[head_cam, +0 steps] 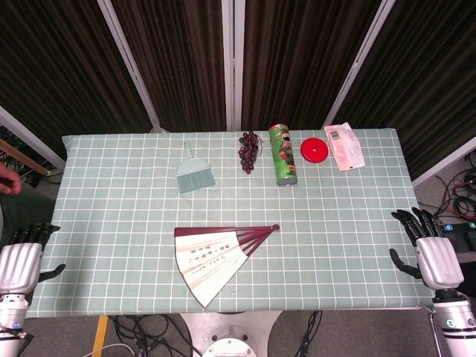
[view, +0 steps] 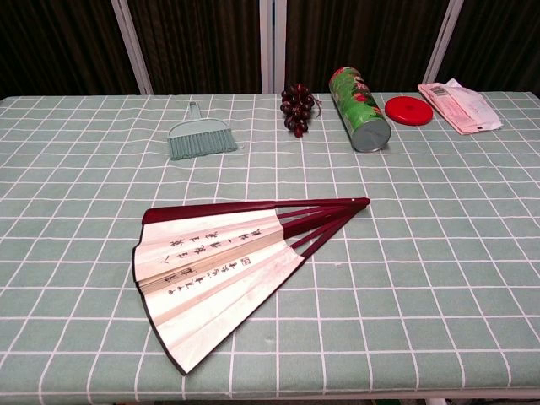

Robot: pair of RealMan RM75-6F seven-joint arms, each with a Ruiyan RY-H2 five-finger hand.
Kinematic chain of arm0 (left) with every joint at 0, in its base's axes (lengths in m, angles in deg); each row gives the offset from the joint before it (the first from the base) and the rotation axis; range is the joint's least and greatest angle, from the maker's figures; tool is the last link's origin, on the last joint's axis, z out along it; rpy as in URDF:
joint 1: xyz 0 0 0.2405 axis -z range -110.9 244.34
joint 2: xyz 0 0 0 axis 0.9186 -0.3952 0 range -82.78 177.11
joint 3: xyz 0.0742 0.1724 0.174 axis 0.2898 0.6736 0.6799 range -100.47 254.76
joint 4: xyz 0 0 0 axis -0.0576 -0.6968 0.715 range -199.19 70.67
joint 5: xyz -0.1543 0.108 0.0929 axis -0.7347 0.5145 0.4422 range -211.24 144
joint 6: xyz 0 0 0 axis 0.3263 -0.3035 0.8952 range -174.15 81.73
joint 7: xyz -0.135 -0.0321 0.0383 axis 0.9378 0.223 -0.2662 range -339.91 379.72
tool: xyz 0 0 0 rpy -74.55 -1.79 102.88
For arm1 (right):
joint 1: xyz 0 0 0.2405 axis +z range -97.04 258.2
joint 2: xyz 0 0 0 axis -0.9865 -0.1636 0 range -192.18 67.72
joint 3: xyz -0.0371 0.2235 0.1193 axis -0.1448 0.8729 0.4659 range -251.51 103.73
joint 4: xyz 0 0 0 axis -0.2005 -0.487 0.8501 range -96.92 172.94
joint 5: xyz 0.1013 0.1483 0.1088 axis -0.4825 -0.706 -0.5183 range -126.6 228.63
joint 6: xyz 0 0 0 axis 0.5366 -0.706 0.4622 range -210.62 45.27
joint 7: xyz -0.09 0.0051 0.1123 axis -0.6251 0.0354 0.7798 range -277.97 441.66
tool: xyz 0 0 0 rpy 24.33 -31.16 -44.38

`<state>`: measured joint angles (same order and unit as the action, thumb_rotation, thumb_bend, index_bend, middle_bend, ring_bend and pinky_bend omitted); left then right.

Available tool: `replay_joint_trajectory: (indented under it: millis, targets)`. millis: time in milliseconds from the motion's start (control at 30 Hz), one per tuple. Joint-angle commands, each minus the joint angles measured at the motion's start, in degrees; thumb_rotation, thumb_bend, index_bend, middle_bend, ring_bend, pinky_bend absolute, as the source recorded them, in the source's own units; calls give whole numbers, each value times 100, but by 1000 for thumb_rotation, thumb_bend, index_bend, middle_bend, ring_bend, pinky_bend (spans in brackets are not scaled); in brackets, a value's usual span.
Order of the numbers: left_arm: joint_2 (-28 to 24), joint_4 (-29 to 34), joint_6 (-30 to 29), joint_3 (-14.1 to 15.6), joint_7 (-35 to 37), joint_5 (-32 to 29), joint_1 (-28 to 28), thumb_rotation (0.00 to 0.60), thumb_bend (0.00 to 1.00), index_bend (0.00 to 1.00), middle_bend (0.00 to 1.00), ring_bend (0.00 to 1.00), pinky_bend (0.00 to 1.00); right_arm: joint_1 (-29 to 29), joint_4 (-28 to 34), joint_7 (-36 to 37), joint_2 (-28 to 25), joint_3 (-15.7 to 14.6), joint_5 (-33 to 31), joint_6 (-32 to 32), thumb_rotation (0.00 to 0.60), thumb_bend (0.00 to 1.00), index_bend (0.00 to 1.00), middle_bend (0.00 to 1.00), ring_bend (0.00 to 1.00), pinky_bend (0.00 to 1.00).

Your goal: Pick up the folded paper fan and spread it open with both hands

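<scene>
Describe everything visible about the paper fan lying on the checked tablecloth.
The cream paper fan with dark red ribs lies flat on the green checked tablecloth, near the table's front edge. It is partly spread, not folded shut. Its pleated leaf carries columns of black calligraphy and a small black seal mark. The ribs converge at a pivot pointing toward the right, and the leaf fans out toward the left and the front. Nothing touches it except the cloth; the left hand and right hand both hover apart at the table's sides.
</scene>
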<state>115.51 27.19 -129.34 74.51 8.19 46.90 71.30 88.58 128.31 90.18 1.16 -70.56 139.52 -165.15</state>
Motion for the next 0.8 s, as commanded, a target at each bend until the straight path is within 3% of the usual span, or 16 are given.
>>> replay_joint_trajectory:
  millis: [33, 400, 533, 667, 800]
  targets:
    - [7, -9, 10, 0, 1, -1, 7, 600, 15, 256, 216, 166, 182, 12, 3, -13, 5, 5, -20, 27, 600, 273, 135, 139, 13, 0]
    - [10, -10, 32, -18, -3, 27, 53, 600, 15, 256, 216, 166, 182, -19, 6, -3, -10, 4, -24, -33, 600, 273, 135, 139, 13, 0]
    - [-29, -80, 200, -123, 116, 211, 303, 600, 14, 258, 224, 166, 182, -15, -28, 58, -17, 20, -31, -39, 600, 273, 135, 139, 13, 0]
    - [-229, -80, 863, -322, 799, 504, 936, 600, 15, 282, 242, 167, 182, 56, -45, 89, -25, 41, 53, -15, 600, 273, 135, 139, 13, 0]
    - [-399, -104, 1968, -551, 1573, 663, 1847, 600, 51, 298, 254, 191, 196, 110, -34, 141, -26, 51, 89, 22, 600, 273, 135, 139, 13, 0]
